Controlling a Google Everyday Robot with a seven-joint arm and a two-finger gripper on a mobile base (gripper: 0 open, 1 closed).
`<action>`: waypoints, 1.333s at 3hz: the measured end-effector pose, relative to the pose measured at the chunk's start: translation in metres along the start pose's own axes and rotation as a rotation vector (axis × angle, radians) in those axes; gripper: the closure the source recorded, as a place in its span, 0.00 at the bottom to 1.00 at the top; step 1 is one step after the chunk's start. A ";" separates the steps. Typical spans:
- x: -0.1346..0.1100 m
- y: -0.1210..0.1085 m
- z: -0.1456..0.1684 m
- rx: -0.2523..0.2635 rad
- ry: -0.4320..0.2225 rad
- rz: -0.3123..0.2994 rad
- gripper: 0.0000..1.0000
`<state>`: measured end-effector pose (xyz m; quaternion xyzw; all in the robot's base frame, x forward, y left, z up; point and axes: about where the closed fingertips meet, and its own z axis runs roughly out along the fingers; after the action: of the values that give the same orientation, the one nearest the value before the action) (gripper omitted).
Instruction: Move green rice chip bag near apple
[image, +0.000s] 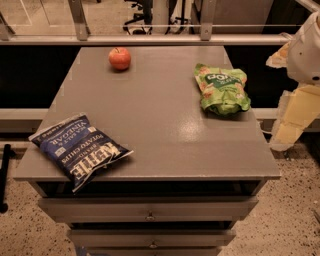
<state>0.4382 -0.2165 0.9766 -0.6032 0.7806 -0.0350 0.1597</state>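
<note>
A grey cabinet (150, 125) seen from the front and slightly above, with its flat top holding three things. A small red-orange apple (120, 58) stands near the back edge, a little left of centre. The green rice chip bag (222, 89), glossy with white lettering, lies flat towards the back right of the top, close to the right edge and well apart from the apple, with bare surface between them. A dark blue Kettle potato chip bag (79, 149) lies flat at the front left corner, its lettering upside down to the viewer and one corner hanging over the front edge. Below the top, two drawers (150, 209) with small handles are visible. At the right border of the view, off the side of the cabinet and just beyond the green bag, is the robot's white arm (306, 50) with the pale yellowish gripper (292, 117) below it, touching nothing on the top; the gripper is open. The floor (290, 210) is speckled.
</note>
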 end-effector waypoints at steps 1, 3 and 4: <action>0.000 0.000 0.000 0.000 0.000 0.000 0.00; 0.004 -0.048 0.023 0.050 -0.064 0.066 0.00; 0.003 -0.087 0.048 0.075 -0.129 0.157 0.00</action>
<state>0.5325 -0.2359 0.9518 -0.5349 0.8117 -0.0128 0.2342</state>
